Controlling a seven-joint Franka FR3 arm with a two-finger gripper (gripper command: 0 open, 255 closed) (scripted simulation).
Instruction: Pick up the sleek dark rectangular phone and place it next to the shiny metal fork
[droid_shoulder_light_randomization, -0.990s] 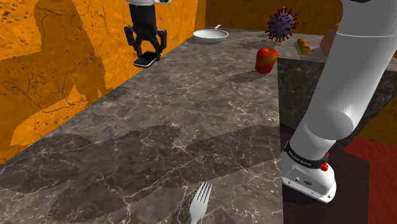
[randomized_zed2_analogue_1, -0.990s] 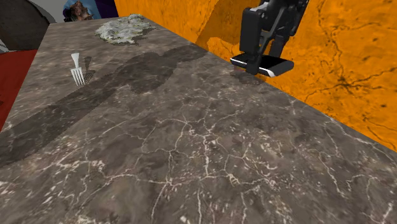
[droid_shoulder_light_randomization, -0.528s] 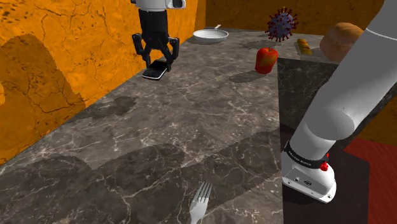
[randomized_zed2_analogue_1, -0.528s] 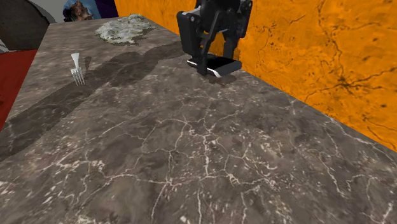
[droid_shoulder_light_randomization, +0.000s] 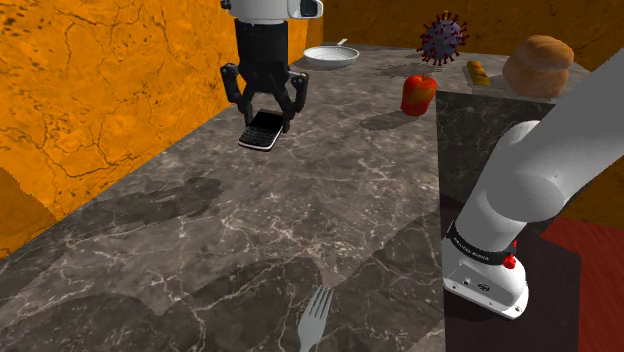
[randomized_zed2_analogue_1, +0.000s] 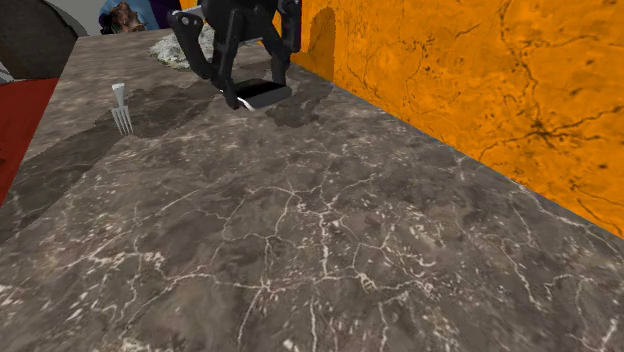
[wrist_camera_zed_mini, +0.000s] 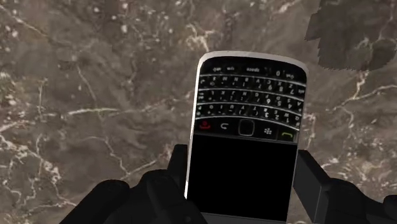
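A black phone (droid_shoulder_light_randomization: 262, 130) with a keypad and silver rim hangs above the dark marble counter (droid_shoulder_light_randomization: 330, 200), level and clasped across its sides by my gripper (droid_shoulder_light_randomization: 264, 118). From the wrist, the phone (wrist_camera_zed_mini: 245, 133) sits between both fingers (wrist_camera_zed_mini: 178, 181), keypad end pointing away from the hand. A silver fork (droid_shoulder_light_randomization: 315, 318) lies at the counter's near edge in the shoulder view. In the second exterior view the gripper (randomized_zed2_analogue_1: 255, 85) holds the phone (randomized_zed2_analogue_1: 262, 94) to the right of the fork (randomized_zed2_analogue_1: 121, 108), some way off.
An orange wall (droid_shoulder_light_randomization: 100, 90) borders the counter on the shoulder view's left. At the far end stand a white pan (droid_shoulder_light_randomization: 331, 55), a red bell pepper (droid_shoulder_light_randomization: 418, 94), a spiky purple ball (droid_shoulder_light_randomization: 442, 38) and a bread loaf (droid_shoulder_light_randomization: 541, 66). A grey crumpled lump (randomized_zed2_analogue_1: 195, 45) lies beyond the fork.
The gripper has carried the phone away from the orange wall, out over the counter and nearer the fork. Its grip on the phone is unchanged.
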